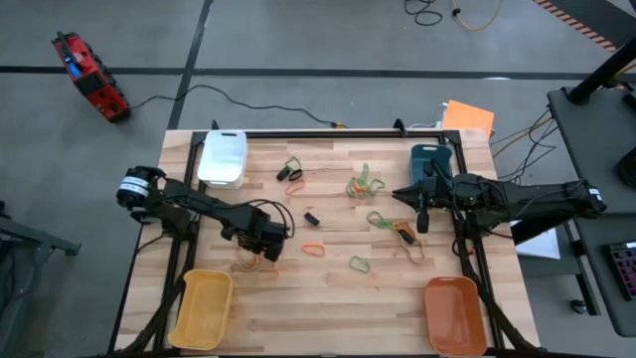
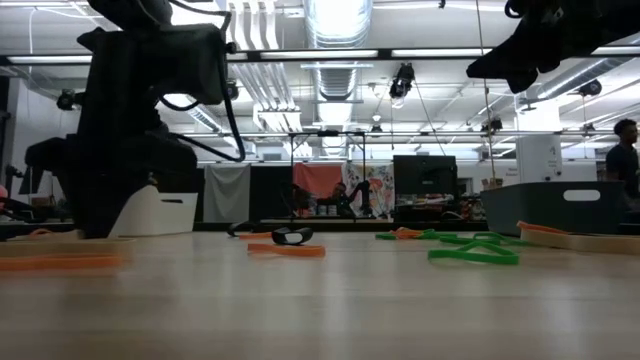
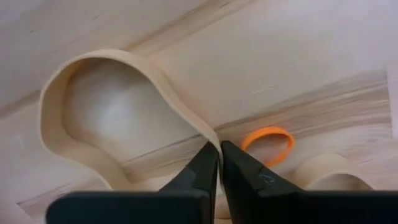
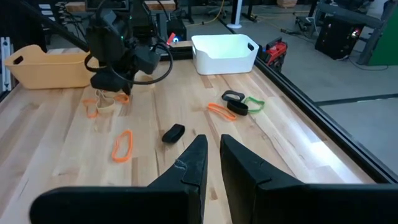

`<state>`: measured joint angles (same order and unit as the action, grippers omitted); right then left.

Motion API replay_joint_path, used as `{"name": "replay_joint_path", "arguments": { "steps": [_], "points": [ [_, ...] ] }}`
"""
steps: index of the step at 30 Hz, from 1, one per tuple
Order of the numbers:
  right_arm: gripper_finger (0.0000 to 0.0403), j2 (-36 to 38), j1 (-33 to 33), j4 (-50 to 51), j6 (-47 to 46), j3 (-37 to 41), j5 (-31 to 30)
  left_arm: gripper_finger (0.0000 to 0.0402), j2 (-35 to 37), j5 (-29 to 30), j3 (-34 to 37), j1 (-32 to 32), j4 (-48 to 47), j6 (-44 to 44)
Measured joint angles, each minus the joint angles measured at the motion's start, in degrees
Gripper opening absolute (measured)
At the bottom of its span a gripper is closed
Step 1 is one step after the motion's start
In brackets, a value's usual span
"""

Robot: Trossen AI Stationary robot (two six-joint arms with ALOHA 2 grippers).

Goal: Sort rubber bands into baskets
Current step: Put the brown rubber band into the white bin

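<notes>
My left gripper (image 1: 266,249) points down at the near left of the table, shut on a wide tan rubber band (image 3: 81,118) that lies on the wood. A small orange band (image 3: 267,143) and another tan band (image 3: 323,171) lie just beyond it. Further green (image 1: 363,184), orange (image 1: 313,249) and black (image 1: 311,218) bands are scattered over the middle. The baskets rest at the corners: white (image 1: 223,159), teal (image 1: 432,161), yellow (image 1: 202,308), orange (image 1: 455,313). My right gripper (image 4: 213,155) hovers shut above the table's right side, holding nothing. My left gripper pinches the tan band between its two fingertips, at the stretch (image 3: 210,142) where the loop narrows. The fingers come from above, pointing down. The rest of the loop lies spread out and slack on the table.
Black cables run along the table's far edge and over the floor behind it. A red device (image 1: 87,75) lies on the floor at the far left. Bare wood shows along the near edge between the yellow and orange baskets.
</notes>
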<state>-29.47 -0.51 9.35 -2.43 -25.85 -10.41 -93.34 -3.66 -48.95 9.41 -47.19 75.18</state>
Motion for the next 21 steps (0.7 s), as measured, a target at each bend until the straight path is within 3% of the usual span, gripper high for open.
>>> {"name": "replay_joint_path", "arguments": {
  "steps": [9,21],
  "points": [
    [0.0036,0.0,0.0,0.4,-0.1,0.0,0.0,0.0000,2.1,0.8,-0.7,0.0,-0.4,-3.2],
    [0.0036,0.0,0.0,0.5,0.0,0.0,0.0,0.0000,10.5,12.6,-8.0,0.0,-8.0,-6.5]
  ]
}}
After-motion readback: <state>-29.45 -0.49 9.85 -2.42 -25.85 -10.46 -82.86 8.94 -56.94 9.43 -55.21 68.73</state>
